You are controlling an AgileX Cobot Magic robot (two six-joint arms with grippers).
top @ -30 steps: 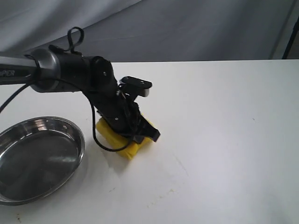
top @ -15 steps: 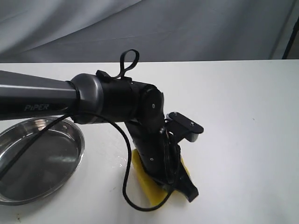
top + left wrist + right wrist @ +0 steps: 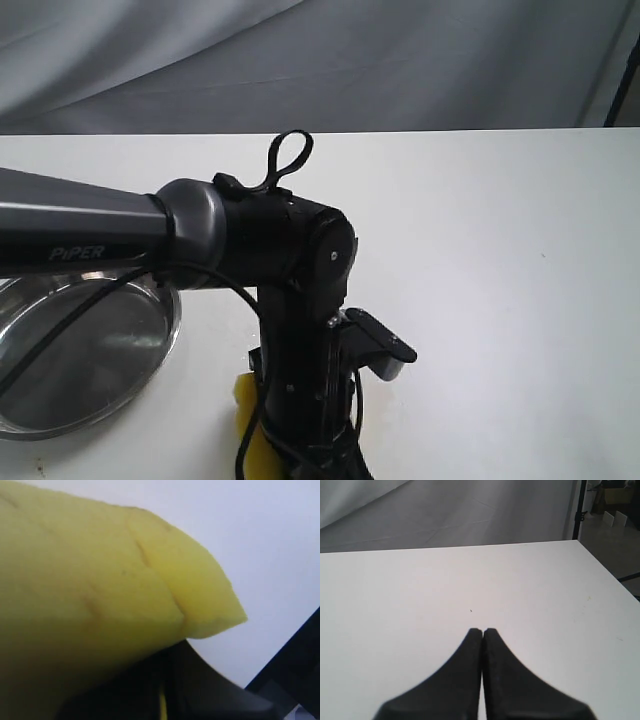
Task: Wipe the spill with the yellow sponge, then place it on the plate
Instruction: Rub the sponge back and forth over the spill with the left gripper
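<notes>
The yellow sponge (image 3: 100, 580) fills most of the left wrist view, pinched between the dark fingers of my left gripper (image 3: 162, 700), which is shut on it. In the exterior view only a yellow corner of the sponge (image 3: 245, 425) shows beside the left arm (image 3: 300, 260), low on the white table; the fingertips are cut off by the frame's bottom edge. The steel plate (image 3: 172, 310) lies to the left of the sponge, with nothing in it. The spill is hidden. My right gripper (image 3: 482, 631) is shut on nothing above bare table.
A black cable loops (image 3: 285, 155) off the left arm's wrist. Grey cloth (image 3: 400, 60) hangs behind the table's far edge. In the right wrist view a black stand (image 3: 580, 510) rises past the table's far corner.
The left arm has swept the sponge across the table toward its near edge, from beside the plate's far side to the bottom of the exterior view. The plate has not moved.
</notes>
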